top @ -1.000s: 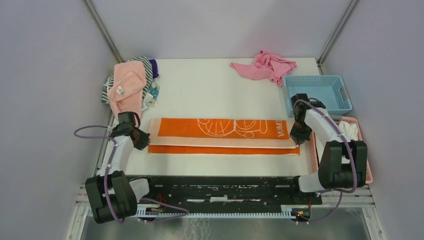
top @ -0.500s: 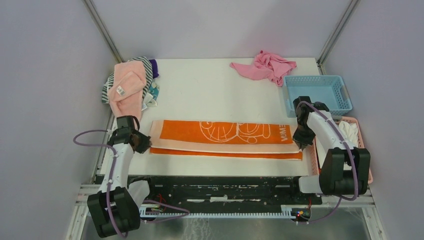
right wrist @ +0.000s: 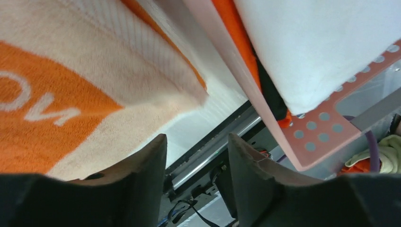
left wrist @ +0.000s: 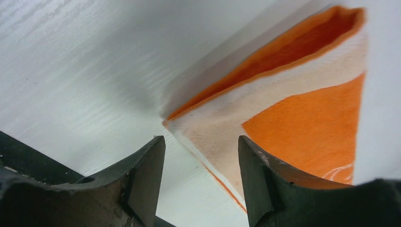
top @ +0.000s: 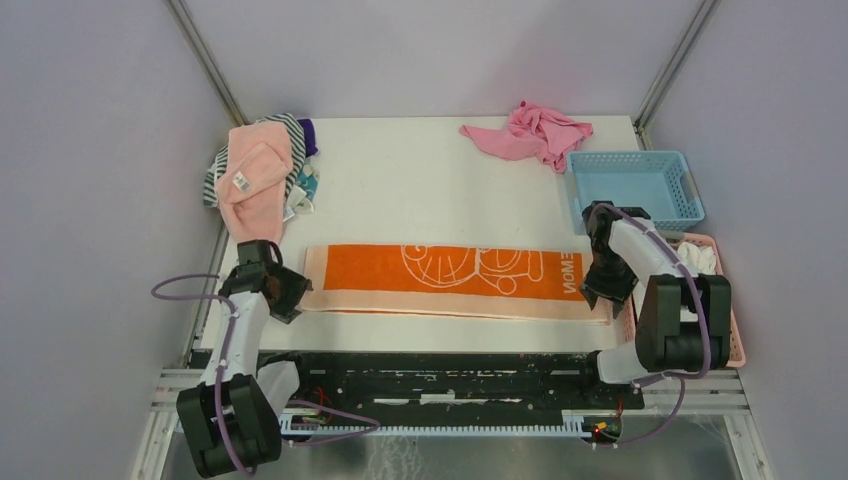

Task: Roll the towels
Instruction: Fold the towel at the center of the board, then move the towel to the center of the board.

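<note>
The orange towel with a white pattern lies folded lengthwise across the table's near part, its peach border showing along the front. My left gripper stands open at the towel's left end. In the left wrist view the towel's corner lies just ahead of the gripper, nothing between the fingers. My right gripper stands open at the right end. In the right wrist view the towel lies beside and ahead of the empty gripper. The pale pink towel with a white label lies on a pile at the back left.
A crumpled pink cloth lies at the back. A blue basket stands at the right, and a pink basket with white cloth sits right beside my right arm, its perforated wall close to the jaws. Striped cloths lie under the pink towel.
Both grippers drew the towel's upper layer toward the near edge, covering the lower layer, then opened and let go of it.
</note>
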`<action>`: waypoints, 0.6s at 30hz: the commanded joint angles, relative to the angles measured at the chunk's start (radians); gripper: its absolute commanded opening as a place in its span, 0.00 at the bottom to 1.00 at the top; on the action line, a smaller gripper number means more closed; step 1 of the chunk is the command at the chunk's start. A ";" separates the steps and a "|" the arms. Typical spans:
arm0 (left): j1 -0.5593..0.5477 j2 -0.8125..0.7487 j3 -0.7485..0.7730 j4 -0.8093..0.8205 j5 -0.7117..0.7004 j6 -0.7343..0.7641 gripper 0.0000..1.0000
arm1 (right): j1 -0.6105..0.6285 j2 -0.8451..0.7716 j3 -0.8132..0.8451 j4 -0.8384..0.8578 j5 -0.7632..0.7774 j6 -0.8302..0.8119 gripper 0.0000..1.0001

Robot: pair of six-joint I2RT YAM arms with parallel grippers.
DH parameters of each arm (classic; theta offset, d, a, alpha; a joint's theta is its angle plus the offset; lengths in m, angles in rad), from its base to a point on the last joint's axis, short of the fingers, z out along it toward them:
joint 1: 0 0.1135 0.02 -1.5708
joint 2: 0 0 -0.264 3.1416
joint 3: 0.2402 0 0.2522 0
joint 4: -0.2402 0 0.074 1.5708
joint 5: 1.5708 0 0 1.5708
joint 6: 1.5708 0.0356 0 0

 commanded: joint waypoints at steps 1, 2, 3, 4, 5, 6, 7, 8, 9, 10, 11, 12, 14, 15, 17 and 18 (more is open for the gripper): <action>0.004 -0.031 0.134 -0.025 -0.047 0.034 0.66 | -0.005 -0.119 0.097 -0.094 0.051 0.003 0.62; 0.004 -0.032 0.162 -0.030 -0.053 0.054 0.67 | -0.005 -0.146 0.115 -0.103 0.053 -0.003 0.64; 0.004 -0.032 0.188 -0.033 -0.057 0.075 0.70 | -0.004 -0.165 0.134 -0.110 0.054 -0.015 0.65; 0.002 -0.032 0.226 -0.037 -0.062 0.097 0.71 | -0.004 -0.184 0.151 -0.111 0.048 -0.031 0.67; 0.000 -0.029 0.250 -0.037 -0.060 0.115 0.71 | -0.003 -0.207 0.164 -0.103 0.028 -0.052 0.69; -0.009 -0.025 0.275 -0.033 -0.056 0.133 0.72 | -0.003 -0.230 0.167 -0.078 -0.004 -0.088 0.74; -0.027 -0.015 0.296 -0.025 -0.055 0.147 0.72 | -0.004 -0.258 0.161 -0.041 -0.054 -0.119 0.83; -0.053 -0.002 0.312 -0.016 -0.057 0.155 0.72 | -0.003 -0.286 0.148 0.003 -0.110 -0.155 0.95; -0.085 0.017 0.324 -0.004 -0.059 0.158 0.72 | -0.004 -0.318 0.128 0.059 -0.178 -0.184 0.99; -0.130 0.043 0.334 0.011 -0.062 0.154 0.72 | -0.004 -0.343 0.106 0.109 -0.237 -0.203 1.00; -0.182 0.070 0.344 0.026 -0.073 0.148 0.72 | -0.002 -0.364 0.088 0.158 -0.285 -0.214 1.00; -0.251 0.105 0.353 0.047 -0.095 0.135 0.71 | -0.002 -0.376 0.072 0.209 -0.326 -0.222 1.00; -0.331 0.175 0.366 0.086 -0.111 0.121 0.71 | -0.002 -0.372 0.054 0.256 -0.372 -0.237 1.00; -0.356 0.212 0.366 0.109 -0.110 0.114 0.70 | -0.001 -0.362 0.047 0.273 -0.387 -0.246 1.00; -0.381 0.281 0.364 0.160 -0.108 0.105 0.68 | 0.000 -0.339 0.030 0.307 -0.409 -0.266 0.99; -0.386 0.315 0.362 0.186 -0.099 0.102 0.67 | 0.000 -0.330 0.018 0.328 -0.423 -0.275 0.99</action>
